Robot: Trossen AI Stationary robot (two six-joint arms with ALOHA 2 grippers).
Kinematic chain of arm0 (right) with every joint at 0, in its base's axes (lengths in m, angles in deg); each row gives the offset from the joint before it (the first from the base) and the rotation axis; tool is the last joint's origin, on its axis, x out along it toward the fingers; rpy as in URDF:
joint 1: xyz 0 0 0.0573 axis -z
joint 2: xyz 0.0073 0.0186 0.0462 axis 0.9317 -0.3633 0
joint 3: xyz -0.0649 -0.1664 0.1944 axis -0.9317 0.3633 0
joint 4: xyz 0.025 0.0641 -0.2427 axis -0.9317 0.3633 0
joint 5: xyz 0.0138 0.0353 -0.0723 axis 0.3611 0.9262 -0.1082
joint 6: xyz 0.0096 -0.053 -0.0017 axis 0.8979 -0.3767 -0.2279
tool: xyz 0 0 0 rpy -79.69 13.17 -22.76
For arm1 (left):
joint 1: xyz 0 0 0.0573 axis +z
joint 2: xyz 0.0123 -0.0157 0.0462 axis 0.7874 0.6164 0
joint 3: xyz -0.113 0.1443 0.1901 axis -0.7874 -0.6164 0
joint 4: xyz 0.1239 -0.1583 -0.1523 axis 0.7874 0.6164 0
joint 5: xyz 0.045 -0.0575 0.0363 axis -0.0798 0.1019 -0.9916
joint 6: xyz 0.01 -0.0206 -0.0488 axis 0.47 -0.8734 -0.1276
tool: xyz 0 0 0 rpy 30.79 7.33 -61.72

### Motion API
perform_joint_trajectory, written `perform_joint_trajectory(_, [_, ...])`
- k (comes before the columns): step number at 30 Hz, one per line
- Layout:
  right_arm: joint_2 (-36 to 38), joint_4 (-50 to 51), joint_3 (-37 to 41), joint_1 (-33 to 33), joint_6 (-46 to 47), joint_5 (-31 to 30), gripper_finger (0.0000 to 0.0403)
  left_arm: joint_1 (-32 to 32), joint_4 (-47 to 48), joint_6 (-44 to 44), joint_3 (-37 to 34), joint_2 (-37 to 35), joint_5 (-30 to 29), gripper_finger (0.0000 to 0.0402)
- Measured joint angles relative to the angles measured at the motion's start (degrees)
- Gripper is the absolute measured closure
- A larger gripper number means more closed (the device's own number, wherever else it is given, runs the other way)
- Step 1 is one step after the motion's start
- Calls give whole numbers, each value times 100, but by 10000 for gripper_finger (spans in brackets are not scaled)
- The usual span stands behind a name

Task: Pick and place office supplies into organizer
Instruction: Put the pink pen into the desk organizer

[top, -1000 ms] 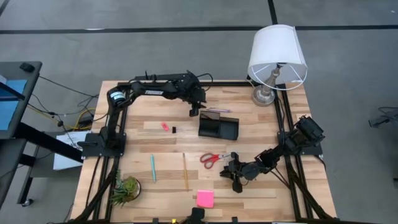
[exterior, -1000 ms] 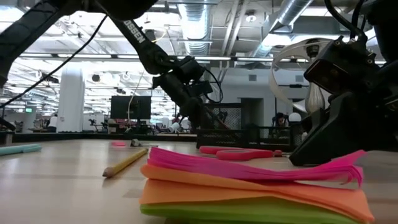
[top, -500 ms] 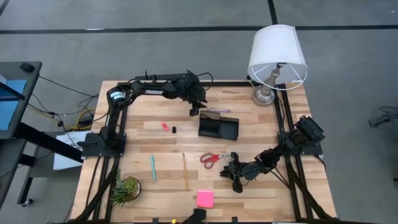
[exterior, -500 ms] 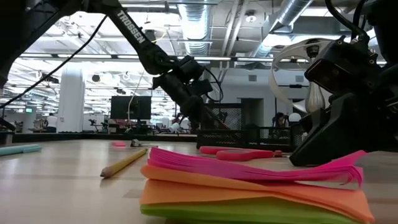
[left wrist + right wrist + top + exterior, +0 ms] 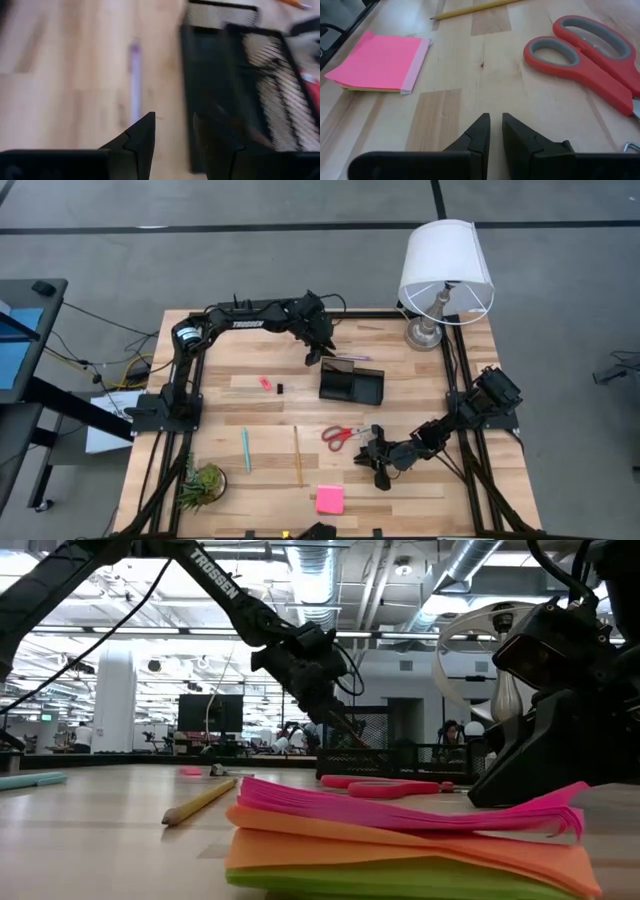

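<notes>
1. The high view is evenly and brightly lit; the table [image 5: 270, 405] shows only faint, soft shadows.
2. The low view looks into bright ceiling lights, so the arms read as dark silhouettes.
3. The nearby sticky-note pad [image 5: 400, 840] is soft and out of focus there.
4. The left wrist view is heavily blurred; the organizer [image 5: 240, 85] smears.
5. The right wrist view is sharp, with mild glare on wood.

Wooden table [image 5: 230, 395] carries organizer [image 5: 351, 386], scissors [image 5: 344, 434], lamp [image 5: 441, 278].
</notes>
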Motion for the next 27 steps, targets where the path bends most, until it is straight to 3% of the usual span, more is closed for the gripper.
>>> perform_joint_trajectory(4, [1,-2,2,-71,50,-11,359,-42,522,267,-4,0,-43,276])
perform_joint_trajectory(12, [1,-14,2,-96,229,-4,359,-113,579,241,-4,31,62,293])
perform_joint_trajectory(18, [1,-17,2,-96,243,-2,359,-626,678,267,-7,26,142,320])
perform_joint_trajectory(27, [1,-17,2,-97,247,0,359,-1084,487,1333,-9,24,-2418,353])
